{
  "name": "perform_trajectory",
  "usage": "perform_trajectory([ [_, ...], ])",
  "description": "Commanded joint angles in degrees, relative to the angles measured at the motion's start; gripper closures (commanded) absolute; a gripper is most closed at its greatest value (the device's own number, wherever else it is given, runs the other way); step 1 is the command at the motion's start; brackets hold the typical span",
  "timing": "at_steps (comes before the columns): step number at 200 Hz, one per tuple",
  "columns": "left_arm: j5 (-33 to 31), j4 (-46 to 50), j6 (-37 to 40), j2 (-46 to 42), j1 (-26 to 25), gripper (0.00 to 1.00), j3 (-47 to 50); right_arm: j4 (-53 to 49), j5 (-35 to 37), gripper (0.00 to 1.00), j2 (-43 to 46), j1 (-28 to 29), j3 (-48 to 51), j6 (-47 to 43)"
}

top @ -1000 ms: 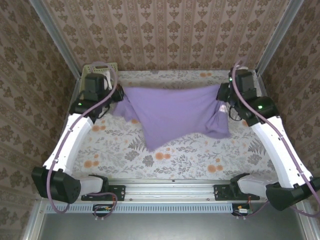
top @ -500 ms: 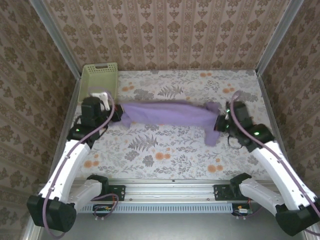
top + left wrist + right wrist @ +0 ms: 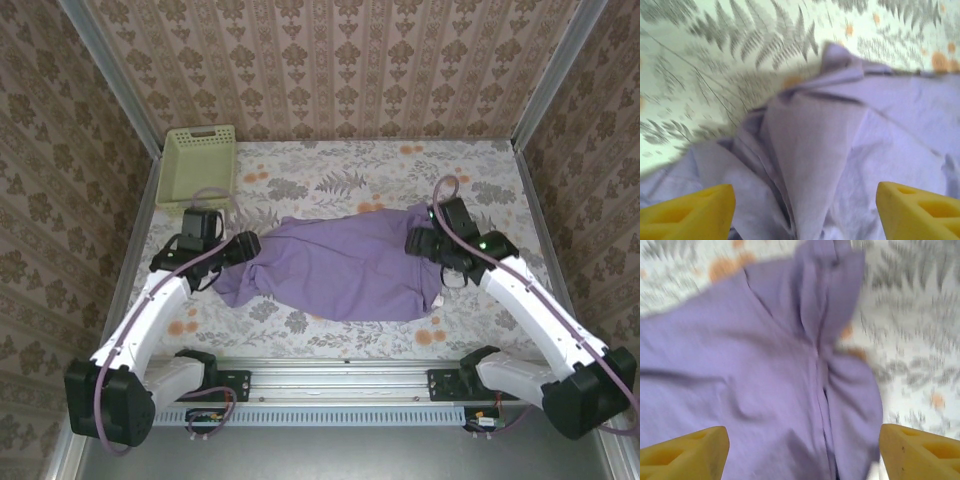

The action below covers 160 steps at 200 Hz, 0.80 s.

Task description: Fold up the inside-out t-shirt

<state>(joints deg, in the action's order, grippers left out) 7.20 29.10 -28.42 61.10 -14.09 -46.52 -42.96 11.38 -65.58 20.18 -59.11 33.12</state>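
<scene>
Fabric of the inside-out t-shirt lies spread and rumpled across the middle of the flowered bench, towards its near edge and well apart from the pale green basket in the far left corner. The left tool sits at the shirt's left end and the right tool at its right end, each with its yellow fingers spread wide over bunched, creased cloth and gripping nothing. Both wrist views are blurred, so whether any fingertip touches the cloth I cannot tell.
</scene>
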Motion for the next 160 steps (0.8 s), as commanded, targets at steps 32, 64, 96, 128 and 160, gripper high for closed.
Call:
perform_trajectory([
  [32, -5.1, -2.4, -2.8, 7.7, 8.9, 0.19, 2.4, 1.7, 4.8, 0.21, -23.3, -4.3, -15.4, -6.4],
  [64, -2.6, -6.1, -3.3, 12.7, 11.7, 0.20, 4.5, 2.4, 4.4, 0.23, -35.2, -8.1, -22.7, -6.4],
  [96, -0.1, -8.6, -3.8, 18.6, 11.7, 0.20, 4.2, 1.2, 3.6, 0.23, -46.5, -9.7, -31.8, -6.3],
  [128, 0.9, -9.8, -3.7, 22.7, 11.7, 0.20, 3.7, -0.2, 1.3, 0.23, -55.5, -10.0, -39.5, -5.6],
  [160, 0.4, -10.4, -3.8, 24.6, 11.5, 0.25, 3.8, -3.6, -1.4, 0.25, -63.6, -10.0, -46.3, -4.2],
])
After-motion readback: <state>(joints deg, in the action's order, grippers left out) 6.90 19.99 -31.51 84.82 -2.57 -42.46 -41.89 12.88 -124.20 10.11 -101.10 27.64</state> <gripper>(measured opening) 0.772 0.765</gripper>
